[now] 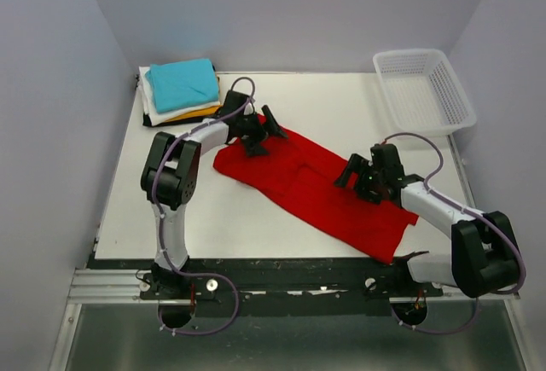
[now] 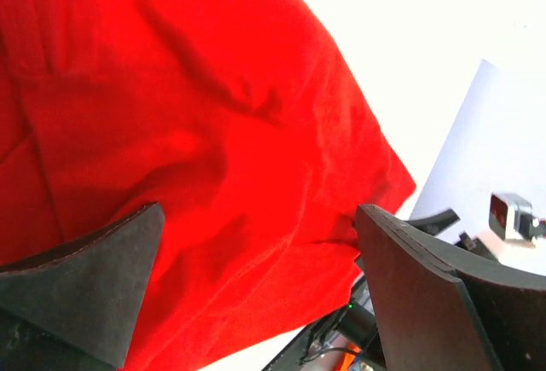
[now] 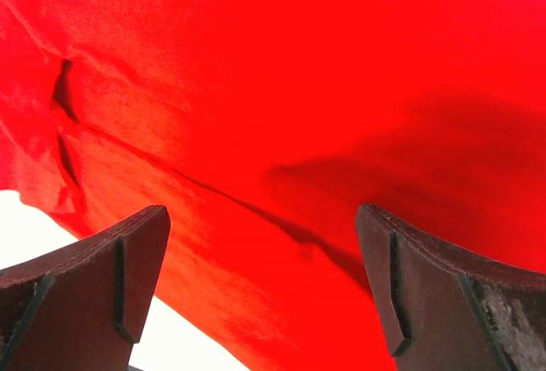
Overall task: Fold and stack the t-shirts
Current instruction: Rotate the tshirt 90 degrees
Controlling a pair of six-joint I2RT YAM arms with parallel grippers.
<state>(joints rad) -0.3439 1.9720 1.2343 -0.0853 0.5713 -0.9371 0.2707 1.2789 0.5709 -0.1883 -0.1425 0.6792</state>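
Observation:
The red t-shirt (image 1: pixel 316 185) lies folded into a long strip, slanting from the table's middle left to the near right. My left gripper (image 1: pixel 263 132) is open and empty above its far left end; red cloth (image 2: pixel 196 132) fills that wrist view between the fingers (image 2: pixel 94 277). My right gripper (image 1: pixel 360 175) is open and empty over the strip's right part, and red cloth (image 3: pixel 299 107) fills its view. A stack of folded shirts sits at the far left corner, teal (image 1: pixel 182 84) on top, then white, orange and black edges below.
A white plastic lattice basket (image 1: pixel 424 89) stands at the far right corner. The white table (image 1: pixel 324 102) ends in a black rail at the near edge, where both arm bases are bolted. Grey walls enclose the table.

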